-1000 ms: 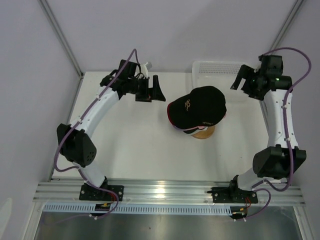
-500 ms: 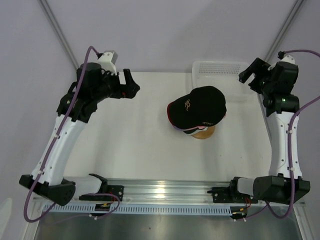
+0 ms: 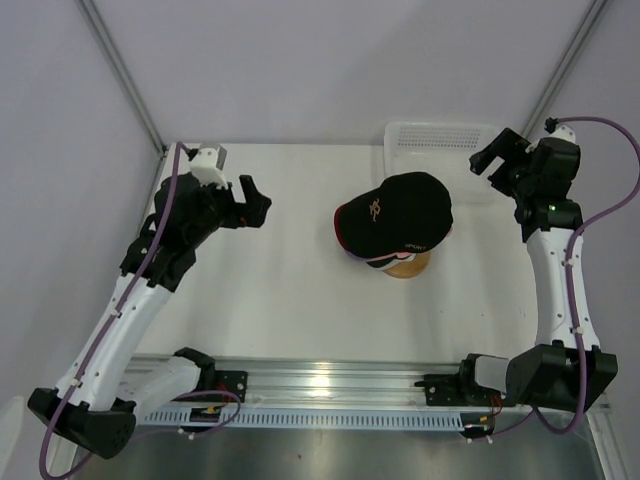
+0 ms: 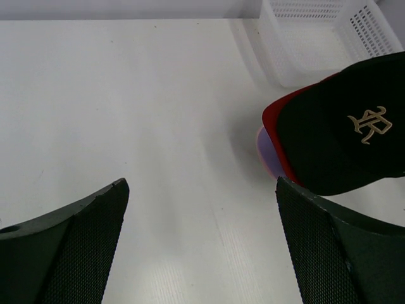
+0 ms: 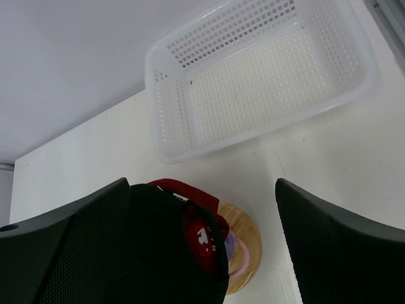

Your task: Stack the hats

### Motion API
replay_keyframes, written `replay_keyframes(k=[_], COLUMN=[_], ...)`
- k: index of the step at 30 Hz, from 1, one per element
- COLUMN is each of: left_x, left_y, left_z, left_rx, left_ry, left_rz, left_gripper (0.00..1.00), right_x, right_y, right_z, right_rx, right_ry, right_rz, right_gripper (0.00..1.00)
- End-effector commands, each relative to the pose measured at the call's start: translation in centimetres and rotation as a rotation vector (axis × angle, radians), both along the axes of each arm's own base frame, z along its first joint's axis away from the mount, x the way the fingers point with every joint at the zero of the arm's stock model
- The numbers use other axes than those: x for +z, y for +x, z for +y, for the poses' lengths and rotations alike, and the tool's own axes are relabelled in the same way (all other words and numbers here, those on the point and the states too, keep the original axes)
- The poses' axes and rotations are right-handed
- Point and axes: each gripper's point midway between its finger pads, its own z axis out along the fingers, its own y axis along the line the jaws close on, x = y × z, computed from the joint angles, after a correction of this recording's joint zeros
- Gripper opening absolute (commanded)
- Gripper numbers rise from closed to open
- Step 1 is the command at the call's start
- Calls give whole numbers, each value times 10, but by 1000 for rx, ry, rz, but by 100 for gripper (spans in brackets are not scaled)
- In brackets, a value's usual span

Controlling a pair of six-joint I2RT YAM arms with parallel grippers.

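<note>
Topping hats (image 3: pixel 392 232): blk cap (image 4: pixel 345 142), gold logo (image 4: pixel 369 121)

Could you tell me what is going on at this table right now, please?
Two robot arms are stacking caps. The stack sits on the wooden stand mid-table, the black cap on top with a red cap under it. The left gripper and the right gripper hover off to either side, both open and empty.

I'm seeing the hats (image 3: pixel 395 222) sitting stacked on the stand (image 3: pixel 410 266) mid-bench (image 3: pixel 280 285), the basket (image 3: pixel 440 127) lying just behind them, rightward.
</note>
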Motion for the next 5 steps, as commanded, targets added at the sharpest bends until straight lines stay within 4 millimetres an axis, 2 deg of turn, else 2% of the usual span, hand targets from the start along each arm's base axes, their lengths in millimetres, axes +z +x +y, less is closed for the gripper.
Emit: replay_keyframes(k=[1,5], left_x=[19,9], left_y=[5,4], left_z=[11,11], left_rx=[51,69], left_ry=[4,-18], left_rz=[-77,-38], left_gripper=[99,99], right_x=[24,17], right_y=[-1,-6], right_z=[5,3], right_rx=[10,7], right_ry=[29,3], right_rz=[-66,-47], right_gripper=[99,100])
